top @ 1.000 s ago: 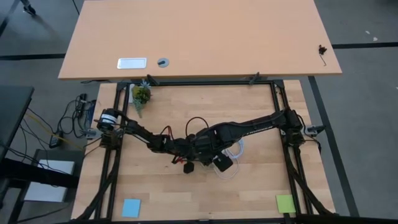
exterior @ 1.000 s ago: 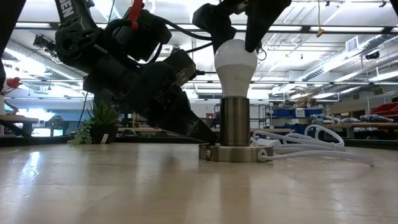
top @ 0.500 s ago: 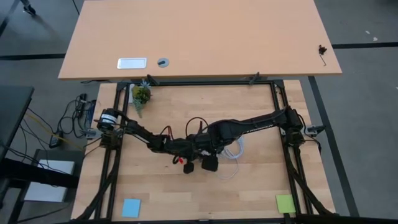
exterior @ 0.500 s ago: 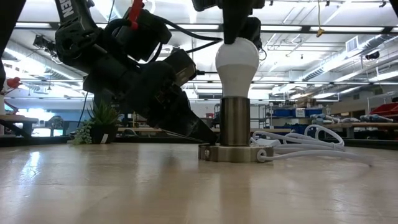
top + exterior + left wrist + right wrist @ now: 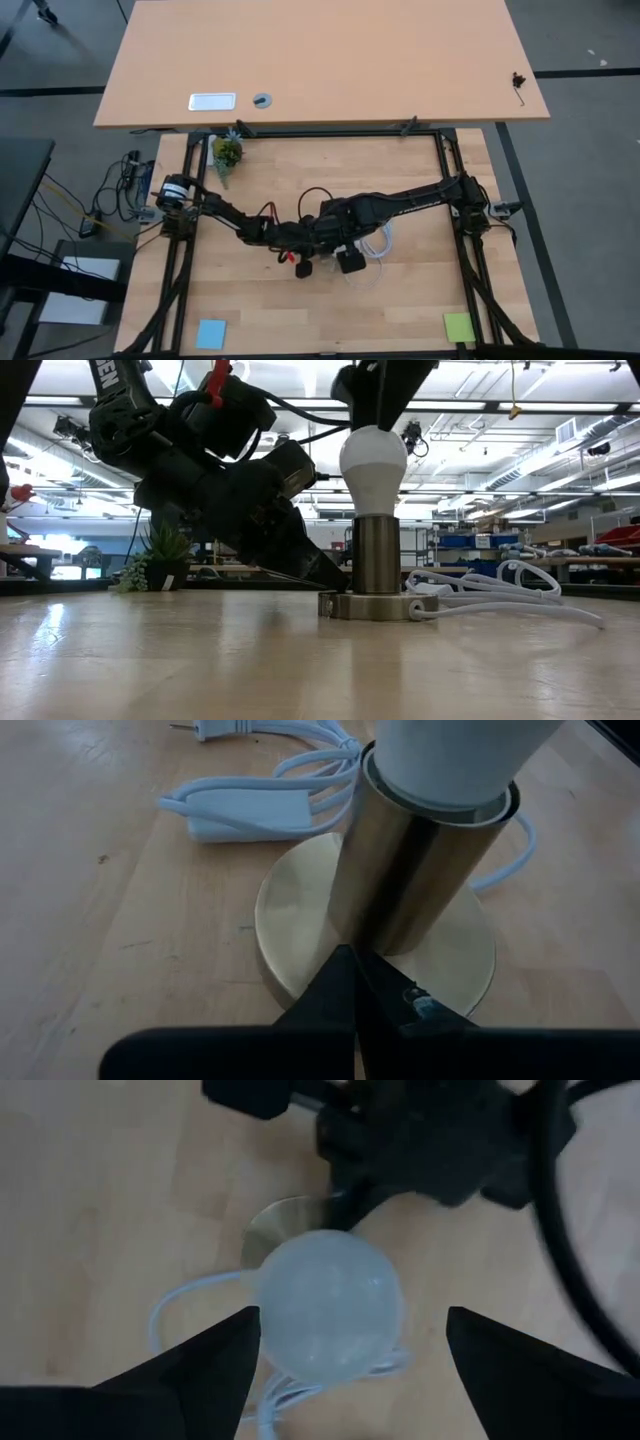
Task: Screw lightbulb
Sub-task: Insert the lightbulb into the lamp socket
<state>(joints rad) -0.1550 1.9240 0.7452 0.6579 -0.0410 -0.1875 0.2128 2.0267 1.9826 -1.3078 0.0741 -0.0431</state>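
The pale wooden surface (image 5: 410, 190) carries everything here, with both dark arms reaching in to meet near its middle. The left arm lies low, and its left pincer (image 5: 352, 982) is pressed fully shut, tips resting on the flat brass base (image 5: 290, 910) right against the foot of the upright brass socket tube (image 5: 378, 554), seemingly steadying the lamp holder. The right arm comes down from above, and its right pincer (image 5: 345, 1340) hangs directly over the lightbulb (image 5: 373, 463), fingers (image 5: 200, 1370) spread wide to either side of the bulb's round head and not gripping it. The lightbulb stands upright, its long axis vertical, narrow end down in the mouth of the socket tube, so the tube is the one container in play and the bulb is what it holds. That puts the bulb straight below the right pincer, in line with its reach; I judge the next move to be closing on the head and turning it about that vertical axis. A coiled white cable (image 5: 500, 592) lies just beside the base.
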